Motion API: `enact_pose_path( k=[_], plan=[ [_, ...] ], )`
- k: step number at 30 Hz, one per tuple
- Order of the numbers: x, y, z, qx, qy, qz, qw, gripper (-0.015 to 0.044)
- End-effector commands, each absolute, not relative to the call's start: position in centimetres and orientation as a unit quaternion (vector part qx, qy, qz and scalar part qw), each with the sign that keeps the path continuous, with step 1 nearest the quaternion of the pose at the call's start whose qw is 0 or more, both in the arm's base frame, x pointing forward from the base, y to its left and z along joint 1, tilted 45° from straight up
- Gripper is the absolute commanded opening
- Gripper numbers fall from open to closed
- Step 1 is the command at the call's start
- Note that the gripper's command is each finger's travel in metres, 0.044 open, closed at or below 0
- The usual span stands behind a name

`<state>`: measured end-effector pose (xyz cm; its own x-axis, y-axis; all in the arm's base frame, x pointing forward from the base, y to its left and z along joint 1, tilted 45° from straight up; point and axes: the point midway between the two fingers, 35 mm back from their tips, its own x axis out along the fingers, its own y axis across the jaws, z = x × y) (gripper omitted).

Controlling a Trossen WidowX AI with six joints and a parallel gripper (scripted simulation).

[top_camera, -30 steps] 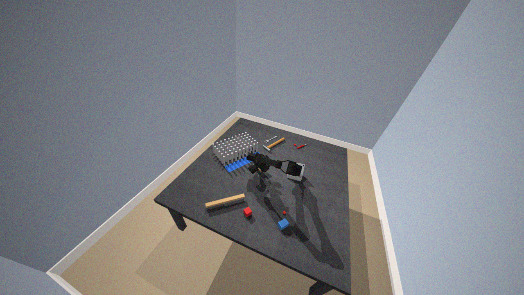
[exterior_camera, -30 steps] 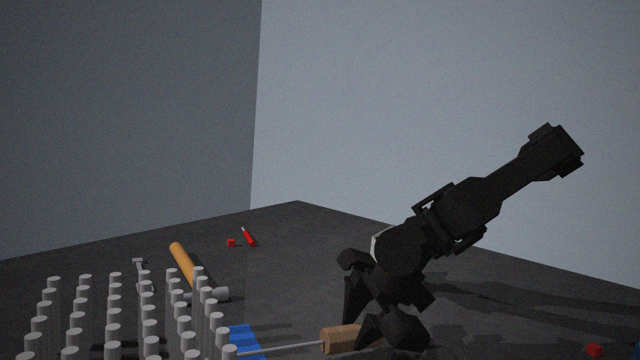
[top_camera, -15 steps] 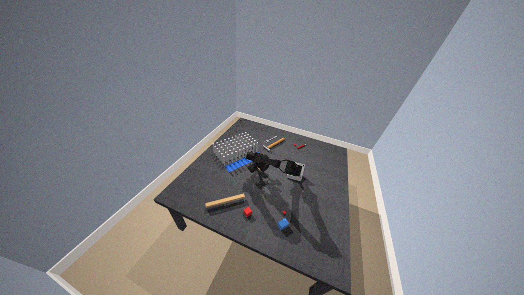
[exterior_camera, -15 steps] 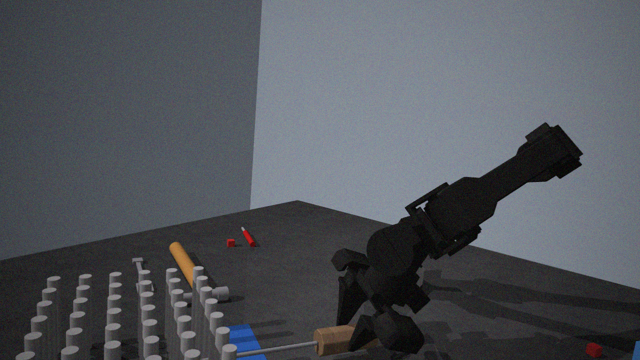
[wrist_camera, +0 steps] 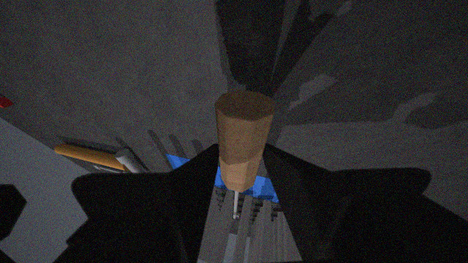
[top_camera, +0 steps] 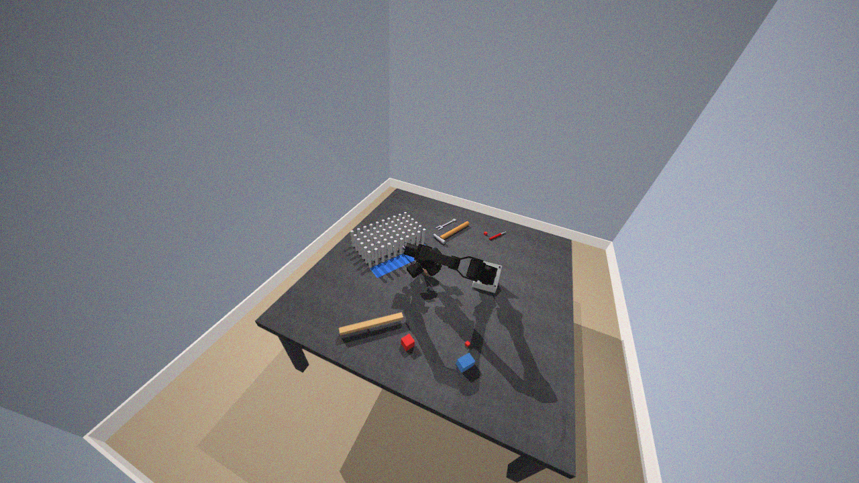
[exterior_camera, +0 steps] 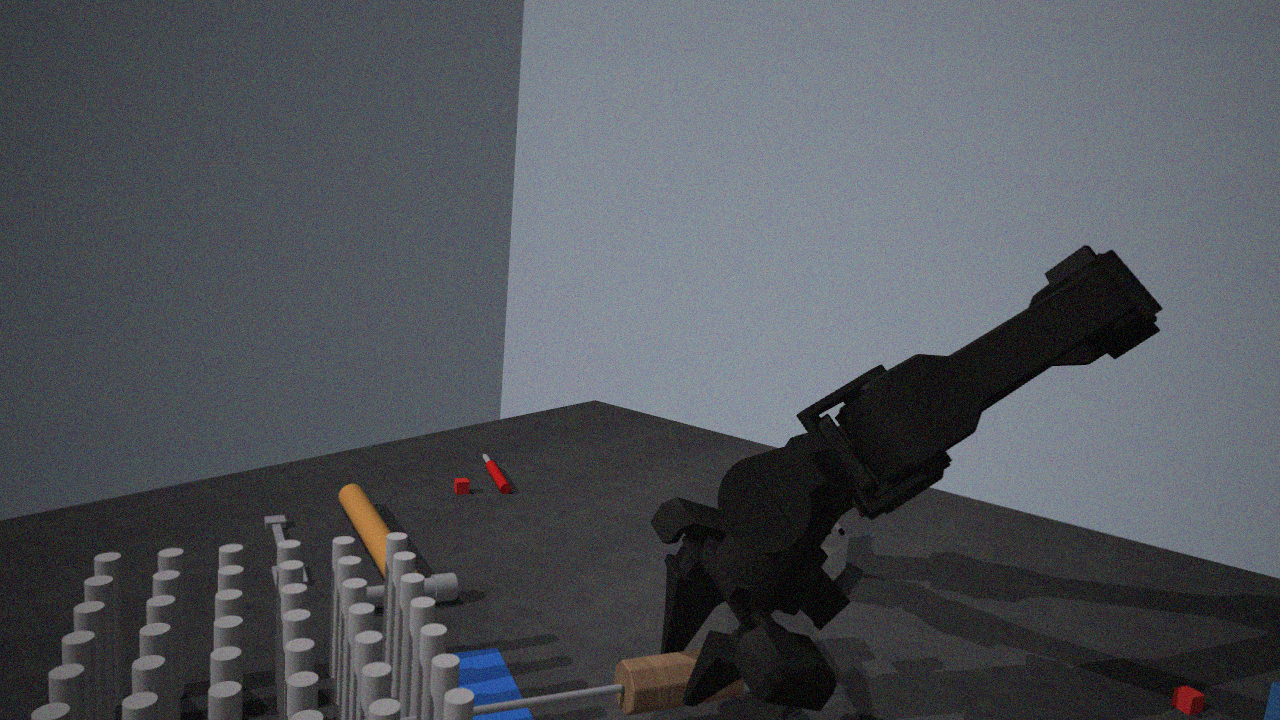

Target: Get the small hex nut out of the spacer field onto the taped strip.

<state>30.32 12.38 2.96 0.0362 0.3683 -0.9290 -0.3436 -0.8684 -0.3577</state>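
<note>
My gripper (top_camera: 423, 272) (exterior_camera: 694, 659) (wrist_camera: 240, 148) is shut on the wooden handle (exterior_camera: 646, 683) (wrist_camera: 246, 133) of a thin-shafted tool, low over the table. The grey shaft (exterior_camera: 559, 697) (wrist_camera: 235, 202) points across the blue taped strip (top_camera: 383, 267) (exterior_camera: 488, 673) (wrist_camera: 268, 187) towards the standing spacers (top_camera: 370, 258) (exterior_camera: 445, 687). In the exterior view the shaft passes behind a front spacer, and its far end is hidden there. In the wrist view the shaft's far end appears at the spacer rows, but how deep it reaches is unclear. The visible spacers stand upright. I cannot make out the hex nut.
A hammer (top_camera: 456, 229) (exterior_camera: 365, 522) (wrist_camera: 88, 155) and a wrench (top_camera: 446, 224) lie beside the field. A red-handled tool (top_camera: 496, 236) (exterior_camera: 498, 476) lies farther off. A wooden bar (top_camera: 371, 324), a red cube (top_camera: 407, 343) and a blue block (top_camera: 465, 362) lie on the table's opposite side.
</note>
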Motion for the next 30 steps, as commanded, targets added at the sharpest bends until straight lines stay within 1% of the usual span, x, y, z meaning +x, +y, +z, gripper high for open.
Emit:
enact_pose_path(
  k=[1, 30],
  plan=[
    [30.9, 12.2, 3.0, -0.676, -0.011, 0.690, 0.257, 0.0000],
    [32.6, 11.9, 2.2, -0.677, -0.011, 0.690, 0.257, 0.0000]
  ],
)
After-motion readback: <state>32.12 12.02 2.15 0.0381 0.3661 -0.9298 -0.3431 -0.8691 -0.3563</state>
